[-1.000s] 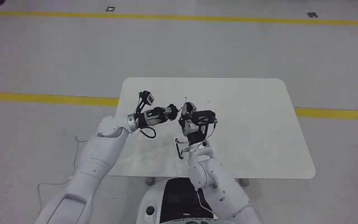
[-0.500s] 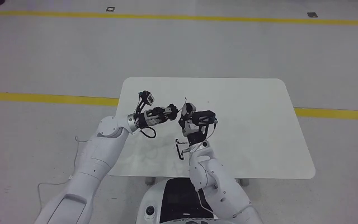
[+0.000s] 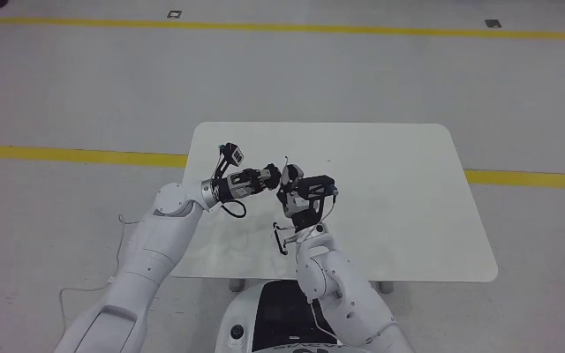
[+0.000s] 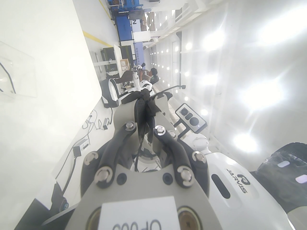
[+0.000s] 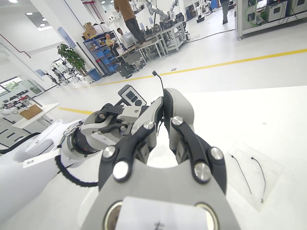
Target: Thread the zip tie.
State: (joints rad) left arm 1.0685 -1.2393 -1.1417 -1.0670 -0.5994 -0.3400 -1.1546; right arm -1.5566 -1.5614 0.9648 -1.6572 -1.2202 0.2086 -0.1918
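1. Table (image 3: pixel 397 194) — both grippers hang above its left part. A dropped tie would fall here and need a fresh pick.
2. Clear sheet (image 5: pixel 268 168), flat on the table, well apart from the grippers, carrying thin black strands (image 5: pixel 242 173). A low sweep of either arm could push it or scatter them.
3. Left gripper (image 4: pixel 145 104), narrow, pads pressed on a thin black strand judged to be the zip tie. It sits just beside the other gripper, so the likeliest fault is finger striking finger, which would knock both holds out of line.
4. Right gripper (image 5: pixel 164 101), closed on the strap, which runs up between its ribbed pads. A hold this near the other gripper leaves little free strap to steer, so any pull along the strap may drag it through the pads.
5. Zip tie (image 5: pixel 162 86), held in the air where the two grippers meet, its free end curving upward beyond the fingers. The strap looks limp enough to buckle or twist if pushed rather than pulled.
6. Head (image 5: pixel 154 73) — small, at the top of the free end. Whether the tail faces its slot cannot be told. A slight angular error would let the tail slide past, not enter.
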